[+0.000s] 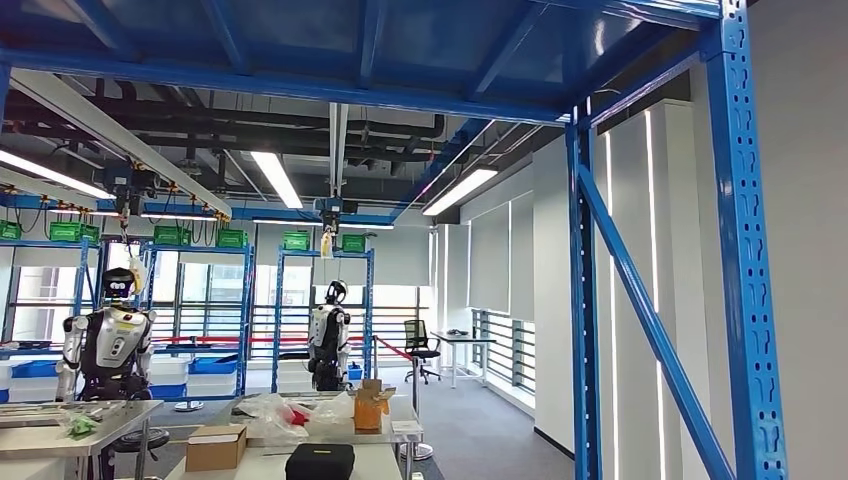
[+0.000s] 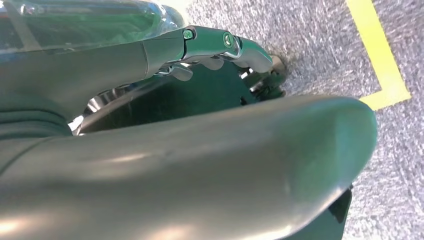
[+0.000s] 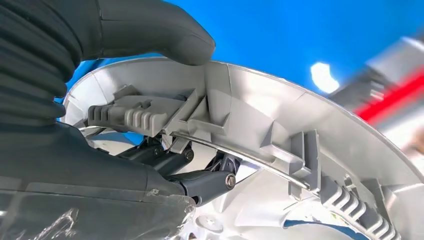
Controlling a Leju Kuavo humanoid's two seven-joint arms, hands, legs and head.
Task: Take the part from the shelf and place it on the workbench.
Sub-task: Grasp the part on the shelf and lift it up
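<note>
So, left to right: left hand (image 2: 200, 125) hanging low over grey floor (image 2: 320, 45) near yellow tape line (image 2: 382, 55), thumb and darker fingers (image 2: 220, 45) curved, nothing clearly inside — can't tell grip state, dark shape behind unclear. Right hand (image 3: 115, 115) clamping part (image 3: 280, 125), grey round cover with ribbed clips: thumb (image 3: 155, 30) over rim, fingers (image 3: 200, 182) hooked under inner side, probably so rim can't slip. Blue shelf frame (image 1: 745, 250) close by. Worktables visible just ahead, so looks like carry stage.
</note>
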